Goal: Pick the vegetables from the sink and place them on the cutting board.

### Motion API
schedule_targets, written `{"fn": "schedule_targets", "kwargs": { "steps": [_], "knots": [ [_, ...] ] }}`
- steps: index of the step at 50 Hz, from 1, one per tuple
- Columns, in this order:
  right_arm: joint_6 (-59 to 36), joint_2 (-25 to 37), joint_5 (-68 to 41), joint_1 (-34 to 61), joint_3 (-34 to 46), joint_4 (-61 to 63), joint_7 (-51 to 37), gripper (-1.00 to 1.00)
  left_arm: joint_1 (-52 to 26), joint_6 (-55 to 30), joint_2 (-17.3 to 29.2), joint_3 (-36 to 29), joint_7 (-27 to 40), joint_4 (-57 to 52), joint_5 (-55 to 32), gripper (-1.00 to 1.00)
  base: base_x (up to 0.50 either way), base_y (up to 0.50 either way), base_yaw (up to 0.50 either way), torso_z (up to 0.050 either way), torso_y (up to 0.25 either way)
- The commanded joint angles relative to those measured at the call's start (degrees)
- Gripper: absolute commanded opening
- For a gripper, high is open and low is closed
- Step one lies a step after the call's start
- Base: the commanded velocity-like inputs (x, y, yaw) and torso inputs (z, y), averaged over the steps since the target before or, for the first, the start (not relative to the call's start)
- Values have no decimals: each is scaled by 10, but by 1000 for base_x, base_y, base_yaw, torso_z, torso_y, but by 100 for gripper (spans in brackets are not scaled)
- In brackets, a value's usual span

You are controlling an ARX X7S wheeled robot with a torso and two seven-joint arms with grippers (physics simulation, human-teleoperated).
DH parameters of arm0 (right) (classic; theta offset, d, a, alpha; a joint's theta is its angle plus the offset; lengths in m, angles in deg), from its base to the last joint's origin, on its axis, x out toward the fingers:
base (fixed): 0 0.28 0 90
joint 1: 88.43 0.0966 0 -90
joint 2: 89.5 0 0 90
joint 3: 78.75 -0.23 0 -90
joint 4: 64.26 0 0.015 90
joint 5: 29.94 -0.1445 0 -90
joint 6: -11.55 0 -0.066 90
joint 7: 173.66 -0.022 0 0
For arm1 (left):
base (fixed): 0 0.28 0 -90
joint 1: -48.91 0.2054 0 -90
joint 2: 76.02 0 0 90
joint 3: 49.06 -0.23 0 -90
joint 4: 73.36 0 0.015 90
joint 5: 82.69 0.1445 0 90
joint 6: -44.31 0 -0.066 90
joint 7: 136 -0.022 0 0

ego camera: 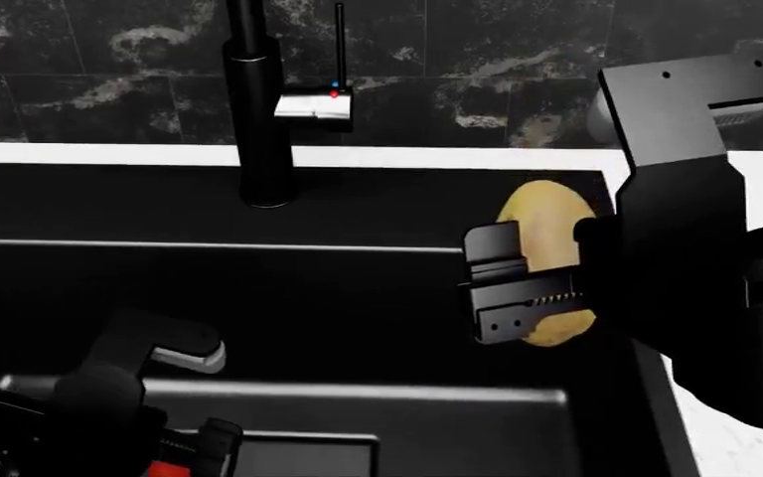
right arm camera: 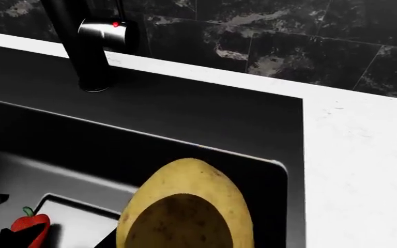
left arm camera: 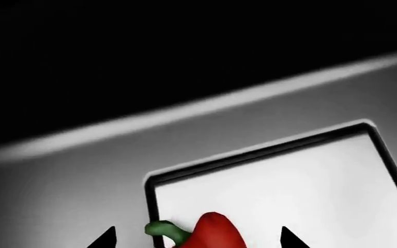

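Head view: right gripper (ego camera: 531, 293) at centre-right of frame, clamped on the potato (ego camera: 548, 221), which pokes out above and below the black finger block. Potato held over the sink (ego camera: 116, 204) interior, near its right wall, clear of the floor by the look of it. Right wrist view confirms: potato fills lower centre, sink rim and white counter (right arm camera: 364, 155) to its right.

Left gripper (ego camera: 156, 452) low in bottom-left of head view, down in the basin by the bell pepper (left arm camera: 212, 233). Left wrist view shows the pepper at bottom centre between the two dark fingertips, green stem pointing left. Jaws stand wide either side of it; contact not visible, so no grip as far as I can judge.

Cutting board not in any view.

Step in hand, my read: carry potato out w/ right arm. To do well:
- lift straight up first, clear the rim before swinging right
- keep grip steady; potato is smooth & oval, may rotate or slip if jerked
- mind the faucet (ego camera: 259, 99) at upper left-centre
- turn head to find the board before lowering
- left arm: centre on pepper body, not stem, before closing.
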Motion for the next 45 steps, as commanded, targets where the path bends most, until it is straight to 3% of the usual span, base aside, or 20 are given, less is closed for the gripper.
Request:
{"fn": "schedule_targets", "kwargs": {
  "steps": [1,21,33,34,38,45],
  "knots": [
    [1,-4,22,-4,-10,5,28,-100,43,73,-37,-33,-34,69,23,100,-11,-3,0,0,0],
    [14,9,7,-24,-11,18,23,-100,-47,263,-89,-69,-32,382,47,100,-2,-4,-1,-2,0],
    [18,8,13,-20,-6,16,31,-100,-9,205,-74,-90,-28,305,21,100,2,-2,-3,-3,0],
    [18,8,12,-21,-5,17,31,-100,-8,201,-74,-88,-25,303,18,-100,0,0,0,0,0],
    [22,11,12,-24,-7,20,32,-100,6,175,-69,-91,-17,267,12,-100,0,-1,-2,-3,0],
    [27,16,13,-25,-9,22,35,-100,51,71,-37,-80,12,88,-15,-100,0,0,0,-2,0]
  ]
}}
